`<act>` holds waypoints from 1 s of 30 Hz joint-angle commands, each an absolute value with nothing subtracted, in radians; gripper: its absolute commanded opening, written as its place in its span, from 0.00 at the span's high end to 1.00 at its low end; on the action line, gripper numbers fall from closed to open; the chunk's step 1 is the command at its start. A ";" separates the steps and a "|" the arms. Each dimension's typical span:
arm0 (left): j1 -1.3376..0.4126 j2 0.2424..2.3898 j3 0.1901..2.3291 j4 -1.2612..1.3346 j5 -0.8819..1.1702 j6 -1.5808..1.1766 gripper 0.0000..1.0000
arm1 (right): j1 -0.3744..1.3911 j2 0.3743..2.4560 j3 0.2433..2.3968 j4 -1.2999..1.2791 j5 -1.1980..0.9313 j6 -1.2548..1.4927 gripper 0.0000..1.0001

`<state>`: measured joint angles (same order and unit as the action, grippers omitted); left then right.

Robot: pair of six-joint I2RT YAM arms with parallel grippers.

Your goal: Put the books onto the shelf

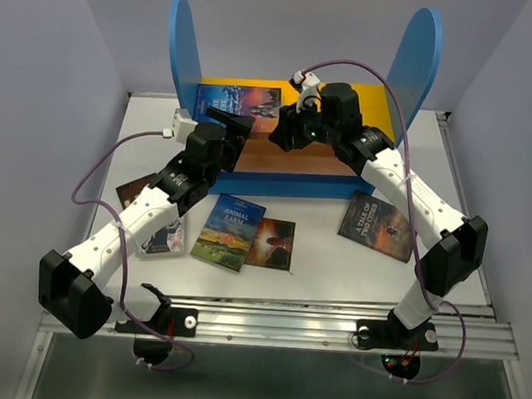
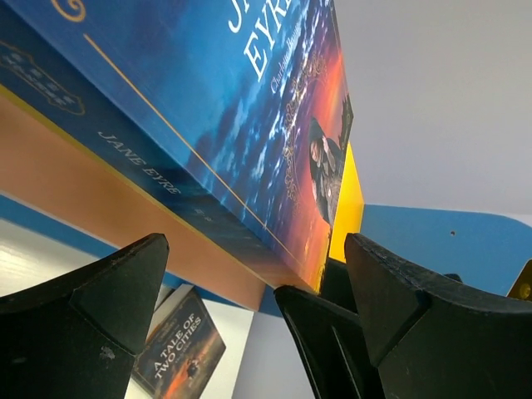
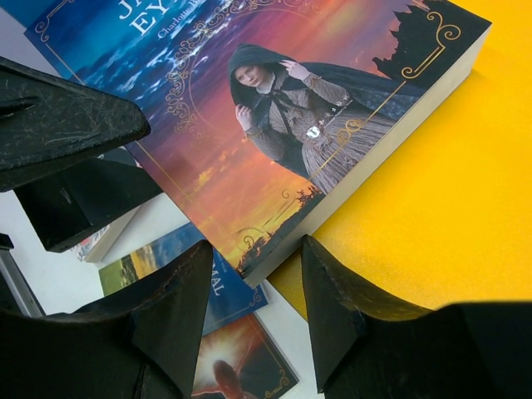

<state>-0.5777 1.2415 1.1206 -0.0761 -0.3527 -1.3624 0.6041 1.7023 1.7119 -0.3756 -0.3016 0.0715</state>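
**Step in hand (my judgement):** seating Jane Eyre (image 3: pixel 274 125) on the shelf (image 1: pixel 420 55).

**Book:** it lies flat, cover up, on the yellow top board (image 3: pixel 432 224), directly ahead of the right pincer (image 3: pixel 258 246). Its near corner overhangs the board's front edge and sits between the two fingertips.

**Right pincer:** roughly half open, straddling that corner. I cannot tell whether the pads press the book or only flank it.

**Left pincer (image 2: pixel 258 249):** jaws fully apart, holding nothing. The book's spine runs just above and ahead of it. One finger of the right pincer shows close in front, between its jaws.

**Other books:** Animal Farm (image 1: pixel 229 232) and A Tale of Two Cities (image 1: pixel 378 226) lie on the counter (image 1: pixel 315 276), below and behind both pincers.

**Doing it well:**
- Slide the book straight ahead, away from the right pincer, until the overhanging corner rests over the board.
- Keep the push level. A hold on one corner will likely pivot a thick book.
- Let go only once the board carries the whole cover.
- Withdraw straight back. The left pincer is near on the left side, so a sideways exit risks a knock.
- The left pincer should either steady the spine edge or back off.
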 commanded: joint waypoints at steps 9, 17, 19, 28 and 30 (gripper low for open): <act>-0.574 1.172 1.108 -0.051 -0.207 -1.155 0.01 | 0.635 1.701 1.701 -0.235 -0.253 0.078 0.48; -0.574 1.102 1.066 -0.072 -0.213 -1.128 0.01 | 0.635 1.678 1.669 -0.224 -0.272 0.066 0.37; -0.574 1.092 1.069 -0.074 -0.209 -1.117 0.01 | 0.635 1.658 1.661 -0.221 -0.255 0.066 0.27; -0.575 0.986 1.023 -0.118 -0.172 -0.982 0.01 | 0.635 1.499 1.614 -0.232 -0.094 0.055 0.00; -0.575 0.956 1.016 -0.139 -0.147 -0.913 0.01 | 0.635 1.432 1.574 -0.238 -0.069 0.069 0.00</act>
